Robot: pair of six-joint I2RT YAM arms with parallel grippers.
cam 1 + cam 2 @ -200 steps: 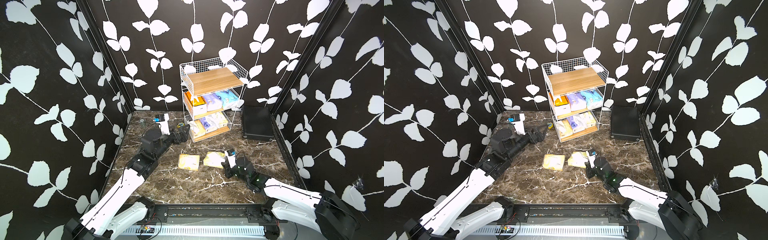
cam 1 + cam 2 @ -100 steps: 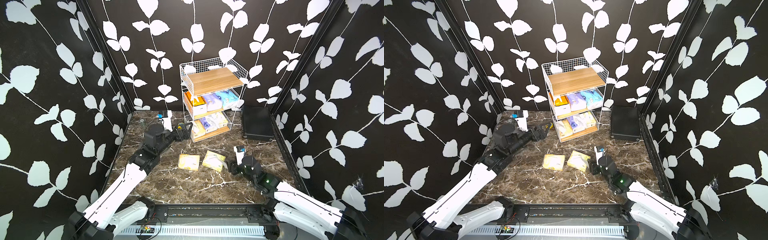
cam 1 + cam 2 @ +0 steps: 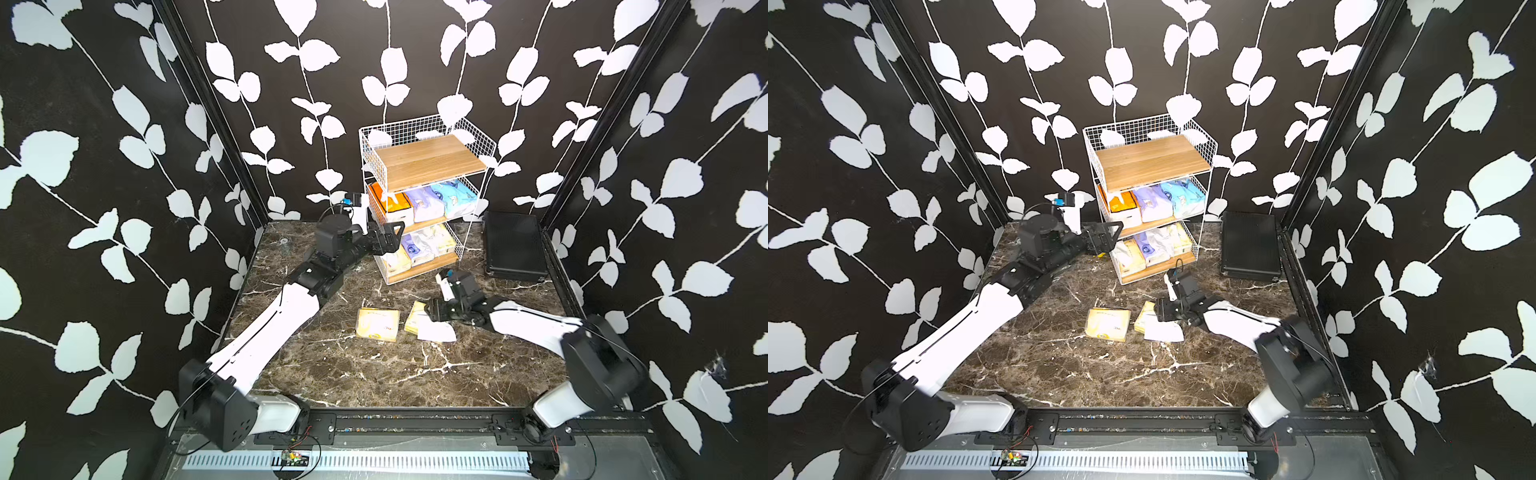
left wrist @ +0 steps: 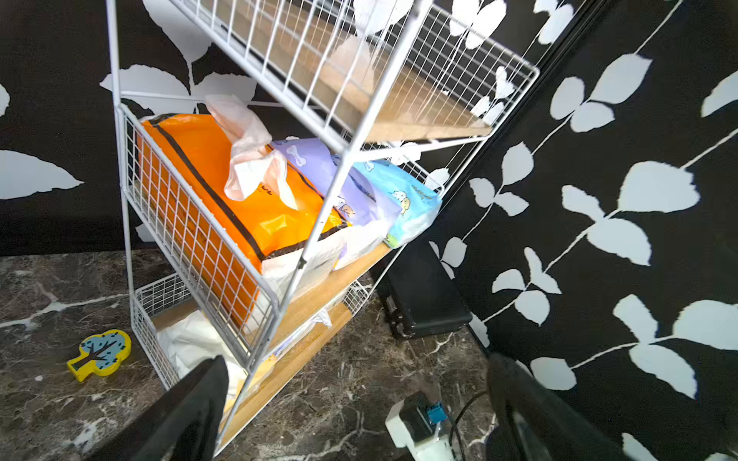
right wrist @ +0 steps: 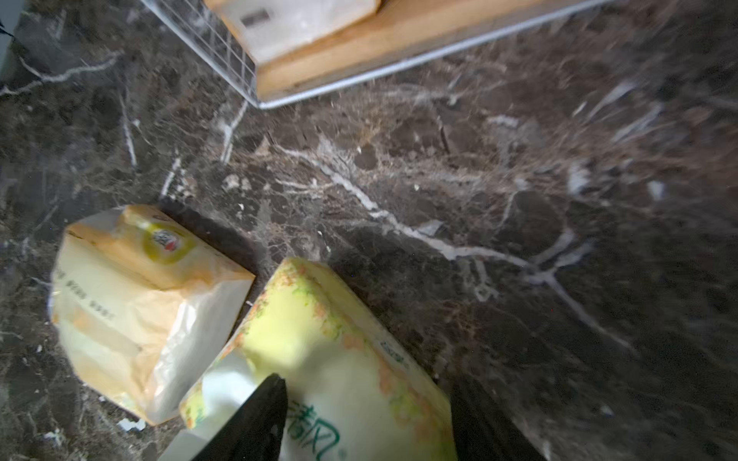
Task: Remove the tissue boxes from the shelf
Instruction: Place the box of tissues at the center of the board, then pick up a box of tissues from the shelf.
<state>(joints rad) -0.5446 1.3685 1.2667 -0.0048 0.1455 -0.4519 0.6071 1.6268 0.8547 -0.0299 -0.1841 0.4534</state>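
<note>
Left jaws: spread wide and empty, just beside the front corner of the shelf [image 3: 428,162], level with its lower tiers.
Right jaws: straddling a yellow pack [image 5: 331,331] that lies on the bench [image 3: 374,374]; I cannot tell whether I am gripping it or have let go.
My next reach, I judge: go in by the open front, not through the wire side, and pinch one pack across its narrow width.
Middle tier: orange box [image 4: 207,159] with tissue poking out, lilac pack [image 4: 303,159] and blue pack [image 4: 403,199], side by side.
Bottom tier: more soft packs, crumpled.
Off the shelf: two pale packs, the second pack [image 5: 120,303] just beside the first.
</note>
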